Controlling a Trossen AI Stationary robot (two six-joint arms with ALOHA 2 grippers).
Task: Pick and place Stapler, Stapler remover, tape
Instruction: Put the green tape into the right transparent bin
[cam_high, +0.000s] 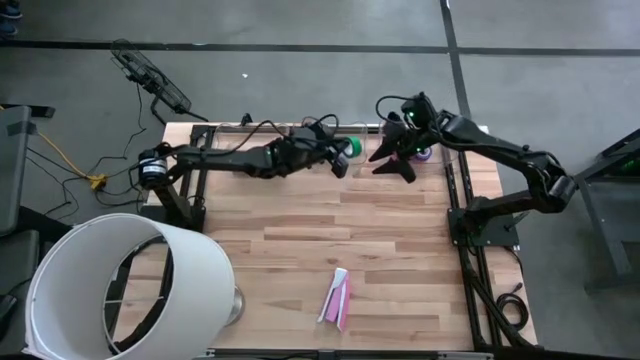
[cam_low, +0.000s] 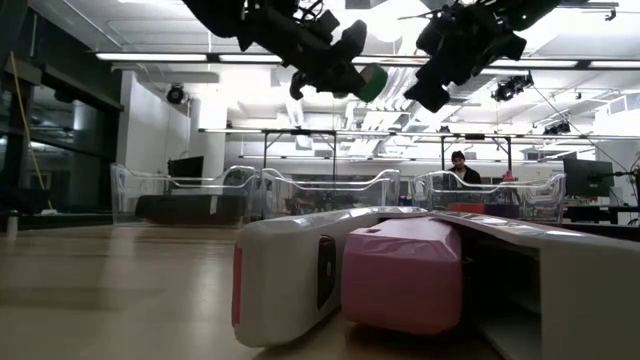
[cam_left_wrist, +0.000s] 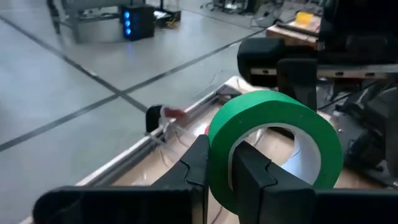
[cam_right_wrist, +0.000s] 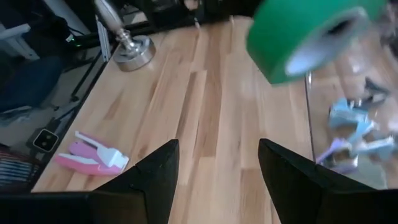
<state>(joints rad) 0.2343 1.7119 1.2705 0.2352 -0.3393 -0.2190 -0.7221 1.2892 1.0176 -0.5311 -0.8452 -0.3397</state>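
Observation:
My left gripper (cam_high: 343, 158) hangs above the far middle of the table, shut on a green tape roll (cam_high: 355, 148), which also fills the left wrist view (cam_left_wrist: 273, 124). My right gripper (cam_high: 393, 163) is open in the air just to the right of it, touching nothing; in the right wrist view the roll (cam_right_wrist: 305, 34) shows beyond its spread fingers (cam_right_wrist: 217, 180). A pink and white stapler (cam_high: 337, 298) lies flat on the table near the near edge and looms close in the low view (cam_low: 400, 275). The other tape rolls do not show clearly. My left gripper pinches the green roll's wall (cam_left_wrist: 219, 149) between its two fingers, one finger (cam_left_wrist: 252, 171) inside the ring's hole and one (cam_left_wrist: 194, 165) outside. The roll stands on edge in the hold, lifted clear of the table (cam_low: 372, 82).
Clear plastic bins (cam_low: 330, 190) line the table's far edge; one to the right holds small blue and purple items (cam_right_wrist: 351, 134). A large white cylindrical lamp shade (cam_high: 130, 285) with a metal base (cam_right_wrist: 134, 50) fills the near left corner. Bare wood lies between stapler and bins.

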